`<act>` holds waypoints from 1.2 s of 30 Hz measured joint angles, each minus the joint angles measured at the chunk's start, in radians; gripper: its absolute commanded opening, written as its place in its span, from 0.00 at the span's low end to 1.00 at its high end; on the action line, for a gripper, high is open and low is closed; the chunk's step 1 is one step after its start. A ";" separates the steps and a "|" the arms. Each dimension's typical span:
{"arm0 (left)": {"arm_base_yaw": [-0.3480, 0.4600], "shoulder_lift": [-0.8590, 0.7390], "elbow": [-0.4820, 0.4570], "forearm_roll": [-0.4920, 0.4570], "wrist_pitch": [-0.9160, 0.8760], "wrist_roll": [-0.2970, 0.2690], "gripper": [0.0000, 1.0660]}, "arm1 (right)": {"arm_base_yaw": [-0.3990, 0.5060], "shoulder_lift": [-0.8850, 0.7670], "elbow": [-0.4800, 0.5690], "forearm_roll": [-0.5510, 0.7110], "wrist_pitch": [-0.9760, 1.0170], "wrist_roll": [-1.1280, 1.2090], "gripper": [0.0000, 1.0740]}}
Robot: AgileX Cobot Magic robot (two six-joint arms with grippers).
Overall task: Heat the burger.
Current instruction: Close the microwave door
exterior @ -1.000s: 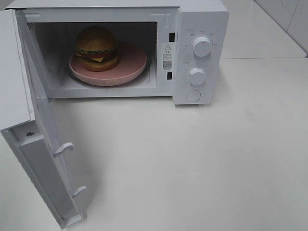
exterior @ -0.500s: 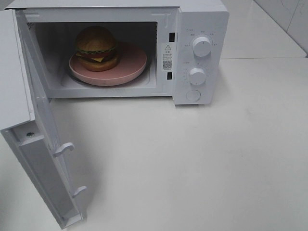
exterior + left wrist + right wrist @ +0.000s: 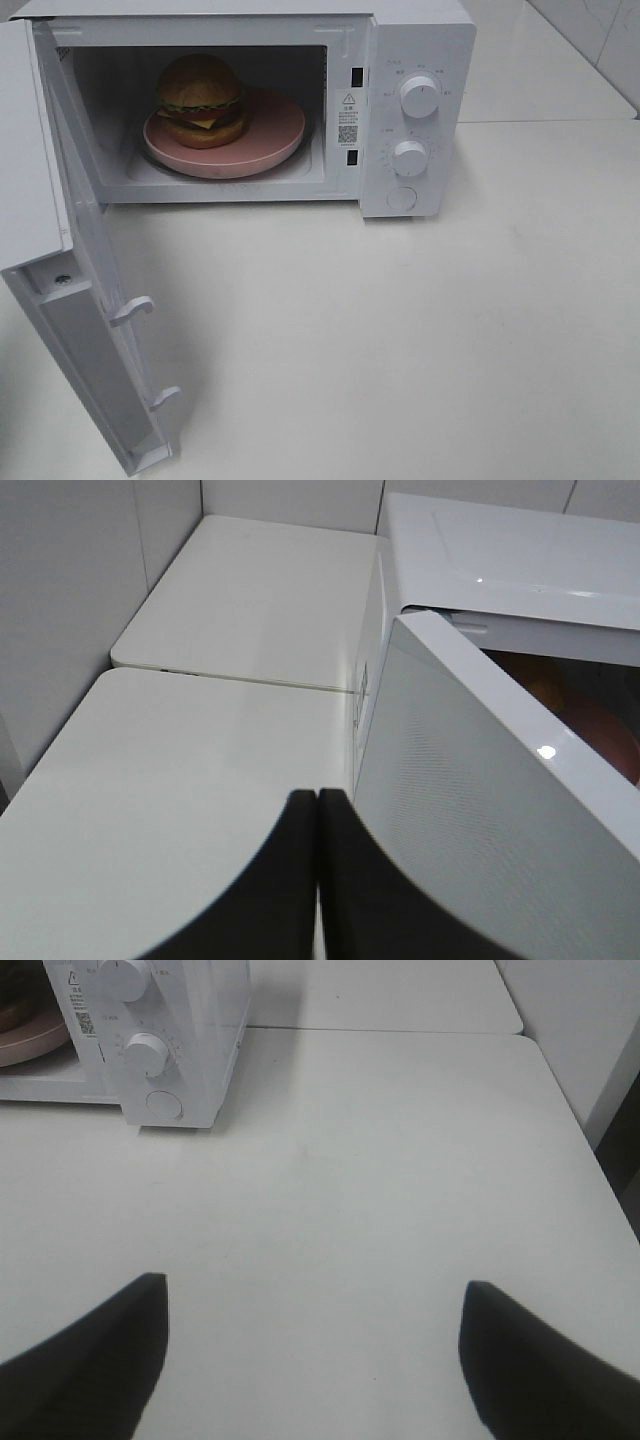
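Burger (image 3: 200, 98) is loaded; press the left pincer (image 3: 318, 800), closed and empty, flat against the door (image 3: 480, 810) and swing it steadily; right pincer (image 3: 312, 1285) wide apart, empty

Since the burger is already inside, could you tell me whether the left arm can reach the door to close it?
Probably yes: the shut left gripper sits just beside the outer face of the open door, with nothing visible between them.

Glossy white tabletop (image 3: 450, 330) — a second tabletop (image 3: 540, 70) just behind — pale tiled wall (image 3: 600, 30) beyond, soft even light.
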 measured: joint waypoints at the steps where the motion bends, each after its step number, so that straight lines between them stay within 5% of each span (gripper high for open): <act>1: 0.000 0.009 0.015 -0.005 -0.026 0.000 0.00 | 0.000 0.000 0.000 0.000 0.000 0.000 0.71; 10: 0.000 0.036 0.204 -0.019 -0.377 0.001 0.00 | 0.000 0.000 0.000 0.000 0.000 0.000 0.71; 24: 0.000 0.036 0.346 0.001 -0.641 -0.009 0.00 | 0.000 0.000 0.000 0.000 0.000 0.000 0.71; 32: 0.000 0.104 0.384 0.083 -0.717 -0.103 0.00 | 0.000 0.000 0.000 0.000 0.000 0.000 0.71; 36: 0.000 0.209 0.384 0.224 -0.800 -0.219 0.00 | 0.000 0.000 0.000 0.000 0.000 0.000 0.71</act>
